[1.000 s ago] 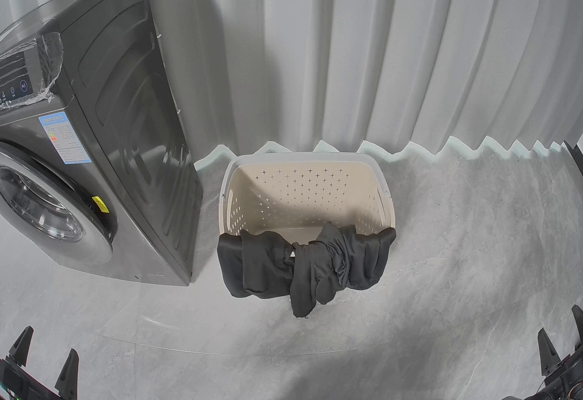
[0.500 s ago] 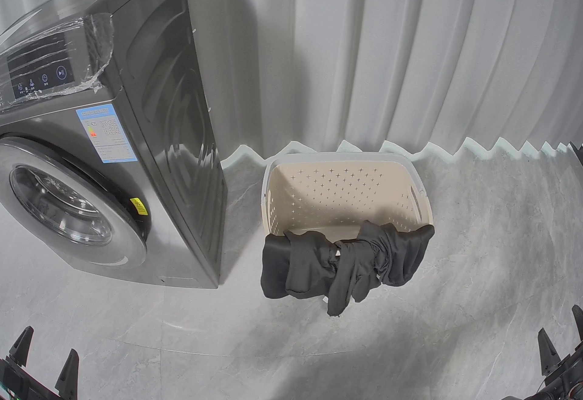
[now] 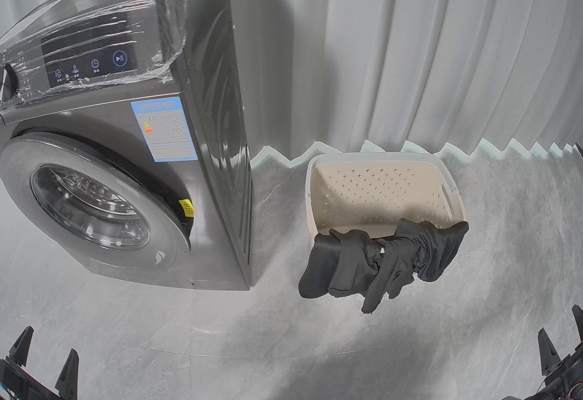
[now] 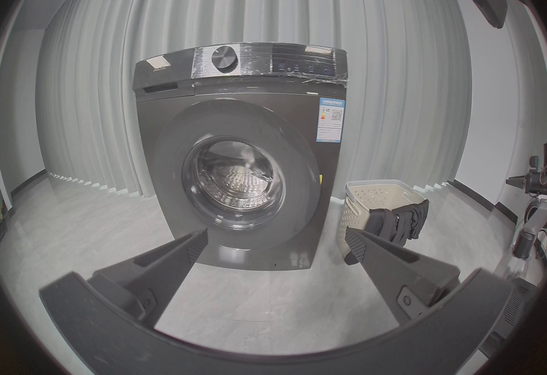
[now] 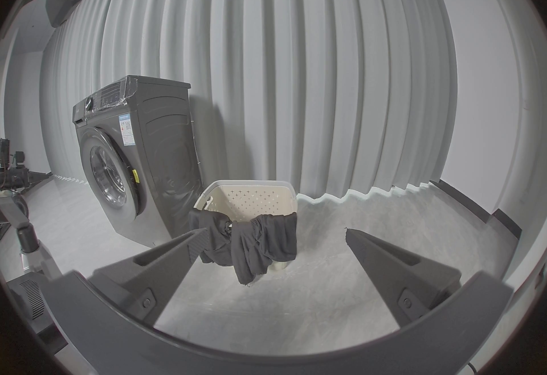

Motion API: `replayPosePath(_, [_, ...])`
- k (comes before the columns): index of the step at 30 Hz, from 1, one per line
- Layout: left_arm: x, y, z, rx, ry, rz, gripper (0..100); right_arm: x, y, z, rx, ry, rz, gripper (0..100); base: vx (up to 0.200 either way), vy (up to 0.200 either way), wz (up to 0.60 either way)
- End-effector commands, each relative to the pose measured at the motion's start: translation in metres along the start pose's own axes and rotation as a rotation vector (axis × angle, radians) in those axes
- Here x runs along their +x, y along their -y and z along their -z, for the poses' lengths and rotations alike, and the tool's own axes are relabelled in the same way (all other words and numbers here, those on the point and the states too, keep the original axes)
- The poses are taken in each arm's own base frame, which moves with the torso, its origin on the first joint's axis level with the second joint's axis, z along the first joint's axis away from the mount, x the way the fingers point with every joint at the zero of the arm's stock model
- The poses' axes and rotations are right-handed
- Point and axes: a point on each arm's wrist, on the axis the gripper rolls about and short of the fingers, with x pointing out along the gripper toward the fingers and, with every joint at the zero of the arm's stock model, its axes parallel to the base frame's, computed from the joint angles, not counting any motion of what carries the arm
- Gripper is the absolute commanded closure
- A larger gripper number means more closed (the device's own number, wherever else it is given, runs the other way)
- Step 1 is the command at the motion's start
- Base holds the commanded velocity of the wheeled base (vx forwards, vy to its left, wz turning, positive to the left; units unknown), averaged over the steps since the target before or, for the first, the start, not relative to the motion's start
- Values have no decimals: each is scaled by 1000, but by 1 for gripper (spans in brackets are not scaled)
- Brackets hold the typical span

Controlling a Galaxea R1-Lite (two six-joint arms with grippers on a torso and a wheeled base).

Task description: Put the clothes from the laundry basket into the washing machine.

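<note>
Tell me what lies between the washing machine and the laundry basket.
Only bare grey floor lies between the washing machine and the laundry basket, as the head view shows.

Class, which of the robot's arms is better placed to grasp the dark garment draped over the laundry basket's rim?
Right, probably. The open right gripper points at the dark garment on the laundry basket; the left gripper faces the washing machine, with the basket off to its side.

You'll find no legible print: the washing machine [image 3: 206, 116] carries a blue-topped label [image 3: 164, 129], a yellow sticker [image 3: 186, 208] and tiny control panel [image 3: 91, 58] icons.
</note>
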Motion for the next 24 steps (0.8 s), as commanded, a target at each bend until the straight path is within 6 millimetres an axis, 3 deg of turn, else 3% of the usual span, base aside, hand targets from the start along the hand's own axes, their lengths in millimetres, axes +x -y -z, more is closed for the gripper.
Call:
replayPosePath(1, [0,0,4,0,3,0,0,0,0,5,-1,1,0,0,0,200,0])
replayPosePath(24, [0,0,4,0,3,0,0,0,0,5,-1,-2,-2,0,0,200,0])
